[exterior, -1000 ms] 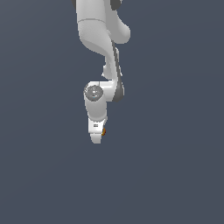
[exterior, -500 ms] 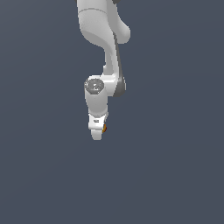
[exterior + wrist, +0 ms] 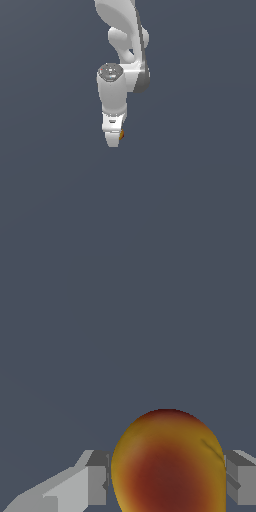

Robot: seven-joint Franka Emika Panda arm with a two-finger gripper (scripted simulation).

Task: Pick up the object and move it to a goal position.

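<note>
ball (image 3: 167,466) looks small, round, hard and slippery; my gripper (image 3: 165,478) is squeezed on its two sides, around its middle.

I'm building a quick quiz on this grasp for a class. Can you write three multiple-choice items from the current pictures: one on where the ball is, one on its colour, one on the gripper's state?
1. Where is the ball?
A. Lying on the ground far from the arm
B. Between the fingers of the gripper
C. On top of the arm's wrist joint

2. What colour is the ball?
A. Orange-yellow with a red patch
B. Plain blue
C. Green with white stripes

3. What state is the gripper in?
A. Wide open with nothing in it
B. Shut on nothing
C. Shut on the ball

Answers:
1 B: the wrist view shows a finger at each side of the ball.
2 A: the wrist view shows a yellow-orange skin with a red middle.
3 C: both fingers sit against the ball's sides, and the exterior view shows orange at the gripper's tip.
</note>
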